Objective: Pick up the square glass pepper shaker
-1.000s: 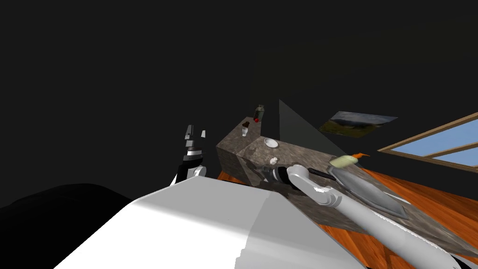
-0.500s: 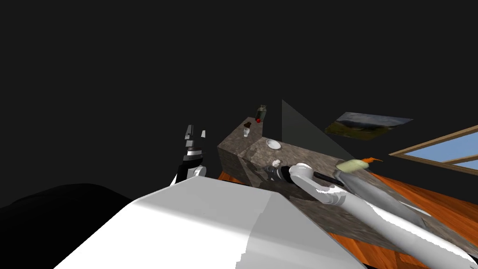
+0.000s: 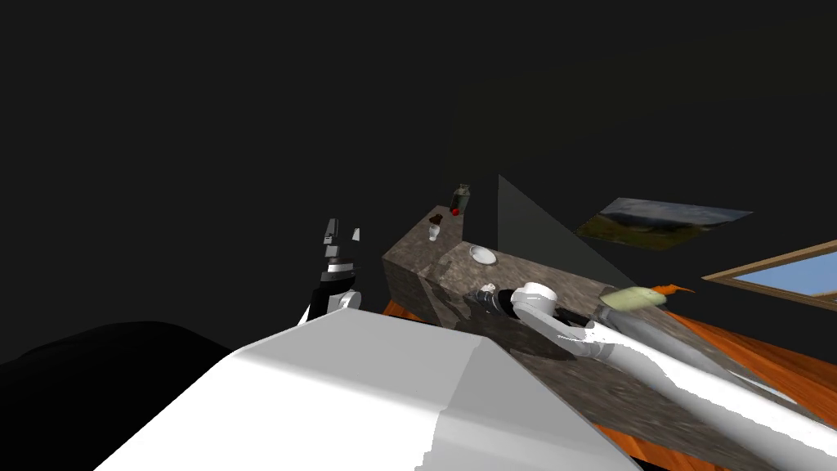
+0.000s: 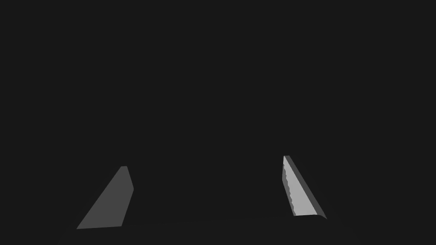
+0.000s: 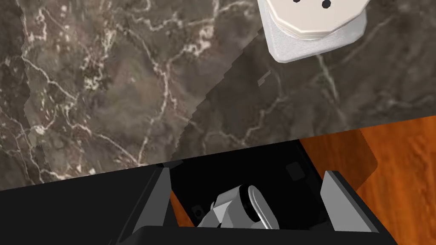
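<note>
Here, the pepper shaker (image 5: 315, 29) stands upright on the marble counter (image 5: 106, 85), near its edge. The right gripper (image 5: 248, 172), jaws released, hovers above the counter, offset from the shaker. Centre the fingers over its cap, then descend. The left gripper (image 4: 204, 163), also released, is off the counter.

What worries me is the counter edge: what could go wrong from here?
The shaker stands off to one side of the open right gripper, not between its fingers; advancing may clip its cap and tip it. The counter edge is close, so a shove could send it onto the wooden floor.
</note>
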Controlling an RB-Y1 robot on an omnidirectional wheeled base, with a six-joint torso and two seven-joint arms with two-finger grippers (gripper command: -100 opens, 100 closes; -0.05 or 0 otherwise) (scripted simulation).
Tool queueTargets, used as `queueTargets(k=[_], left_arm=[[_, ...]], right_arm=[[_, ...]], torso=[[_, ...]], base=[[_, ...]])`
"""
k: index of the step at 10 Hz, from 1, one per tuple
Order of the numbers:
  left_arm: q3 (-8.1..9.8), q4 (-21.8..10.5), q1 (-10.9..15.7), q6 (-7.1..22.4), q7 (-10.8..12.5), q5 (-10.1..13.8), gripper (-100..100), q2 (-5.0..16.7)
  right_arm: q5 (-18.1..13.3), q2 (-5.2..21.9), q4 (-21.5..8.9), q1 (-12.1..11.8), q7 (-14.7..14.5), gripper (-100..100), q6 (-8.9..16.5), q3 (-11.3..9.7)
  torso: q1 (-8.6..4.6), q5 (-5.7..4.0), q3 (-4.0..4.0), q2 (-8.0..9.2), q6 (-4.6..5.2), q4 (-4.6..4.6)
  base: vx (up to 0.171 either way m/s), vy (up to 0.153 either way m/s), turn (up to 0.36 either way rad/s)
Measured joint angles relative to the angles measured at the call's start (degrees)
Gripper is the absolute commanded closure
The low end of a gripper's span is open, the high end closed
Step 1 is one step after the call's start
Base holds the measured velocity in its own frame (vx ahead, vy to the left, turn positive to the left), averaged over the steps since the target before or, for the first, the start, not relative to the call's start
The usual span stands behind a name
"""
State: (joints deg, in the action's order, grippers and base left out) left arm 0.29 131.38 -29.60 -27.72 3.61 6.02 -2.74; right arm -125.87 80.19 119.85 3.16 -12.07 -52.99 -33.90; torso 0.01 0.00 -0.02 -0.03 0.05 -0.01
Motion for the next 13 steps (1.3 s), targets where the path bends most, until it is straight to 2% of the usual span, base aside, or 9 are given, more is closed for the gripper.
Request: queueTargets(k=[1,3,4,6,7,8,9,13], left_arm=[[0.0,0.0,0.0,0.0,0.0,0.0,0,0.0],[0.0,0.0,0.0,0.0,0.0,0.0,0,0.0],[0.0,0.0,0.0,0.0,0.0,0.0,0,0.0],[0.0,0.0,0.0,0.0,0.0,0.0,0,0.0],[0.0,0.0,0.0,0.0,0.0,0.0,0,0.0],[0.0,0.0,0.0,0.0,0.0,0.0,0,0.0],[0.0,0.0,0.0,0.0,0.0,0.0,0,0.0],[0.0,0.0,0.02,0.0,0.0,0.0,0,0.0]], right_arm=[[-1.63,1.57,-0.53,-0.09,-0.01,-100,0.37,-0.33],[-4.52,3.43,-1.65,1.49,0.07,-100,-0.57,-1.15],[-5.6,3.62,-1.89,1.63,0.1,-100,-0.61,-1.45],[-7.99,4.67,-2.11,2.02,0.64,-100,-0.98,-2.01],[-9.4,6.14,-1.51,1.64,1.25,-100,-1.06,-2.09],[-9.58,6.32,-1.41,1.58,1.45,0,-1.04,-2.09],[-9.56,6.3,-1.42,1.58,1.43,-100,-1.04,-2.09],[-8.2,5.36,-6.39,1.64,1.64,-100,-0.3,-1.93]], torso=[[0.01,0.01,-0.01,-0.02,0.0,0.0],[-0.01,0.0,-0.02,-0.02,0.01,-0.01],[-0.01,-0.01,0.02,0.04,0.01,0.01],[-0.05,-0.01,0.05,0.09,0.01,0.02],[-0.06,-0.01,0.07,0.11,0.02,0.03],[-0.05,-0.02,0.06,0.11,0.01,0.02],[-0.04,-0.02,0.05,0.1,0.01,0.02],[-0.11,-0.03,0.26,0.46,-0.01,0.1]], base=[[0.029,0.006,0.07],[0.012,0.006,0.017],[0.0,0.0,0.0],[-0.006,-0.007,0.021],[0.0,0.0,0.0],[0.0,0.0,0.0],[-0.067,-0.01,0.338],[-0.102,-0.021,0.206]])
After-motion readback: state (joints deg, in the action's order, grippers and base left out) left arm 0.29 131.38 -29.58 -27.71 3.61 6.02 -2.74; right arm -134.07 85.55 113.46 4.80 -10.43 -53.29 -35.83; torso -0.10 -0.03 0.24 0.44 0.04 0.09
